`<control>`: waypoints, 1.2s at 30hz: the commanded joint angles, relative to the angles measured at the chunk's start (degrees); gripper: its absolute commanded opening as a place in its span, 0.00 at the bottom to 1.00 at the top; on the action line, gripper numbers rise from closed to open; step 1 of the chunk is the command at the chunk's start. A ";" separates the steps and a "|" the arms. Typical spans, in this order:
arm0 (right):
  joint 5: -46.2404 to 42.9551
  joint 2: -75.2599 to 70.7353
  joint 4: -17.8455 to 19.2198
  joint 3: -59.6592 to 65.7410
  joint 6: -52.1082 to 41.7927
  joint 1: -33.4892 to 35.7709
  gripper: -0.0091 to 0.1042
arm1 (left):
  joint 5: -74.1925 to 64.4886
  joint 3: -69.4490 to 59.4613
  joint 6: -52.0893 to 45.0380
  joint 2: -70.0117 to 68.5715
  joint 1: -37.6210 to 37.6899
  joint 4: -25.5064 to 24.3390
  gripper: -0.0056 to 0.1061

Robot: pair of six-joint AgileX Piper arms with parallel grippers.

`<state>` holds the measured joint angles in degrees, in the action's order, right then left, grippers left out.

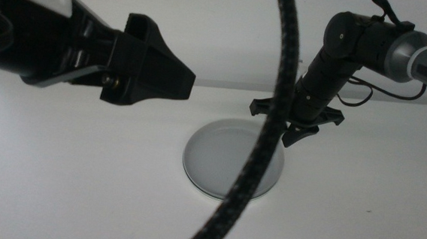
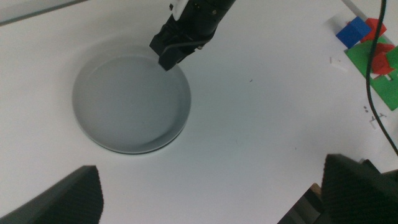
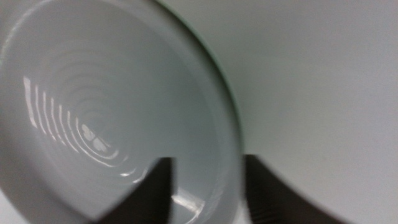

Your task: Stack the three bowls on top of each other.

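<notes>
One pale grey-green bowl point(image 1: 222, 161) shows top-up at the table's middle; I cannot tell whether other bowls lie under it. No separate white, mint or grey bowl is in view. My right gripper point(image 1: 297, 133) hangs at the bowl's far right rim. In the right wrist view its jaws are apart and straddle the rim point(image 3: 231, 155), one inside the bowl and one outside. The left wrist view shows the same bowl point(image 2: 124, 106) with the right gripper point(image 2: 171, 53) at its edge. My left gripper point(image 1: 157, 70) is raised high at the left, open and empty point(image 2: 211, 199).
A black cable point(image 1: 274, 109) hangs across the middle view in front of the bowl. Red, blue and green blocks point(image 2: 373, 43) lie on the table far off to one side of the bowl. The white table point(image 1: 74, 177) stretches around the bowl.
</notes>
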<state>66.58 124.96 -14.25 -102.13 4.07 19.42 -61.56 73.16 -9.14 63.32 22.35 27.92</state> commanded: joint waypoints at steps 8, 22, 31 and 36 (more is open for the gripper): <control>2.95 -8.64 -7.19 -0.43 -6.55 -4.19 0.80 | -0.51 -0.29 0.36 -0.20 -0.04 0.28 0.89; 1.69 -51.66 -1.74 22.49 -6.37 -18.30 0.80 | 0.09 -0.29 0.14 -0.20 -0.04 0.28 0.89; -11.61 -80.14 6.48 46.26 -6.20 -18.30 0.80 | 0.52 -0.29 0.14 -0.20 -0.04 0.28 0.89; -23.15 -86.41 6.63 52.78 -9.90 -18.30 0.90 | 1.27 -0.38 0.14 -0.34 -0.04 -6.51 0.89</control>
<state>47.83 39.70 -8.33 -50.76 -4.42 1.66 -61.54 73.16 -9.14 63.32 22.35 24.51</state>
